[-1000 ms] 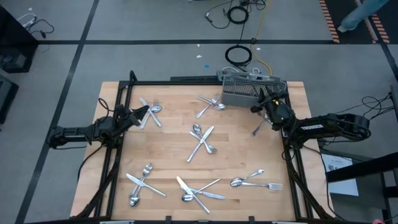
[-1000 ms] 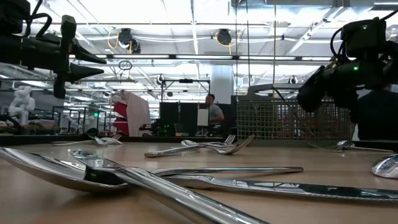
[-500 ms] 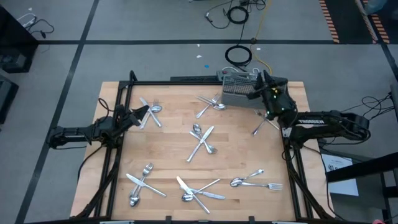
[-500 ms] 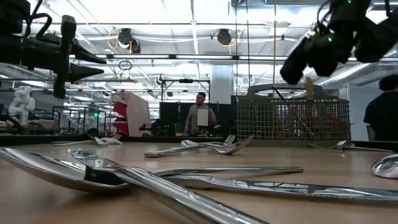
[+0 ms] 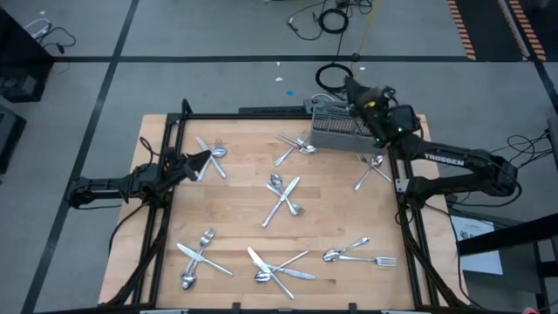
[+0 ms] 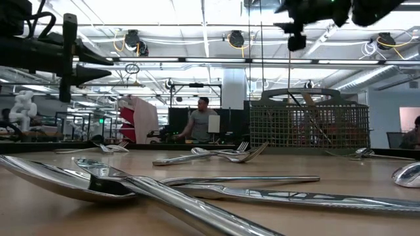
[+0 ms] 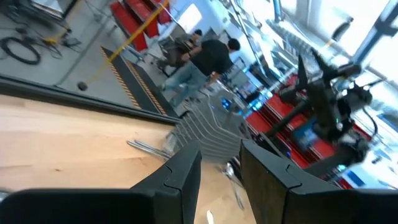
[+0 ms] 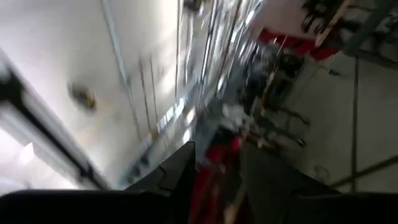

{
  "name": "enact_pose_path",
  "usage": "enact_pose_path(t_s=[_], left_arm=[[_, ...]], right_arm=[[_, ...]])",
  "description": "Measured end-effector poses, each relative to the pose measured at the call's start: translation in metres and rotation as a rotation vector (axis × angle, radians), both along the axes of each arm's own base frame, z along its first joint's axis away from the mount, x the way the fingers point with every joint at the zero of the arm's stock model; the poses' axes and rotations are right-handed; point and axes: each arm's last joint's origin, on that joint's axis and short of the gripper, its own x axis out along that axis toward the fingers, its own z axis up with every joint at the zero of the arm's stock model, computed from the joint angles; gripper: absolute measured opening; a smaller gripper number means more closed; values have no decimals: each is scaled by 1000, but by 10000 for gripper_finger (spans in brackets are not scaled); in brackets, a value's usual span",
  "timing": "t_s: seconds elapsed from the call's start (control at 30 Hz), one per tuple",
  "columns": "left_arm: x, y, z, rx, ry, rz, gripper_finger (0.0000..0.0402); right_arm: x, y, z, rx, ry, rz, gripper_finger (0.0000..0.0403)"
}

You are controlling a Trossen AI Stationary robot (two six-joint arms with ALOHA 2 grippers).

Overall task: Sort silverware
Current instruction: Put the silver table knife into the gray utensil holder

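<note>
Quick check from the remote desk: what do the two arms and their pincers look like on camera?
Both arms are dark and slender-jointed. The right arm carries white lettering along its forearm and small green lights near the right pincer. The left arm shows no marking I can read; the left pincer has two dark, wedge-shaped fingers.

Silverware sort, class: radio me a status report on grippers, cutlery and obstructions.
Right gripper above mesh basket, nothing visibly held. Left gripper waiting at table's left. Silverware scattered. No obstruction.

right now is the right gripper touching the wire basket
Apart. The low view shows the right gripper hanging well above the wire basket, with open air between them.
</note>
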Motion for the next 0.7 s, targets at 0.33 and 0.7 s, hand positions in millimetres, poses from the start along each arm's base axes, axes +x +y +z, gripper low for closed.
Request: enact_pose_path(t_s=[0.33, 0.7], left_arm=[[1, -2, 0, 158, 98, -52, 120], [2, -4, 0, 259, 145, -156, 120]], right_arm=[[57, 33, 13, -314, 454, 389, 119], [132, 94, -36, -652, 682, 789, 119]])
